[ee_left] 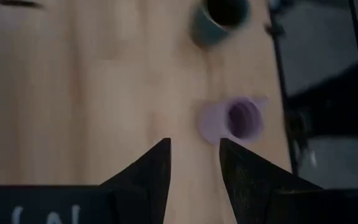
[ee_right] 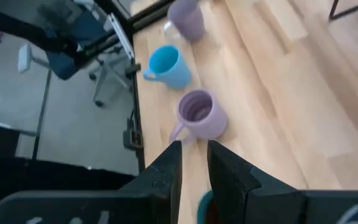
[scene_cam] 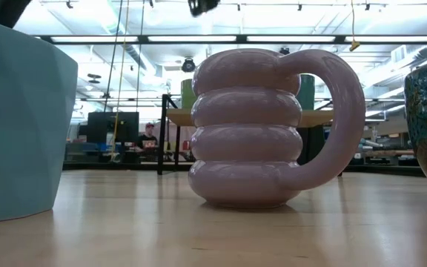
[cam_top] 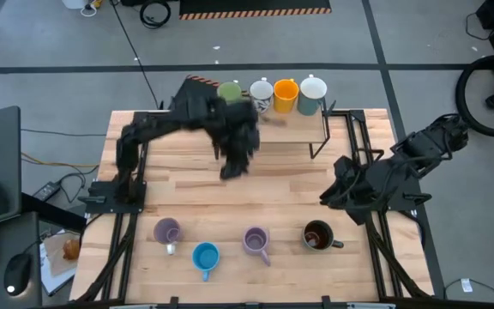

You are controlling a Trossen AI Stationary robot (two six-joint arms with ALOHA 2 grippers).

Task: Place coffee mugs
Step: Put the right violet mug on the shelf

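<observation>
Four mugs stand on a raised shelf at the table's far edge: green, white, orange and teal. Four more stand on their bases near the near edge: light purple, blue, ringed light purple and dark brown. My left gripper hangs open above the middle of the table and holds nothing; its wrist view shows the purple mug beyond it. My right gripper waits at the right, narrowly open, and also holds nothing.
The shelf stands on thin black metal legs. Black rails run along the table's left and right sides. Bare wood lies between the shelf and the near row of mugs. In the low view the ringed purple mug fills the middle.
</observation>
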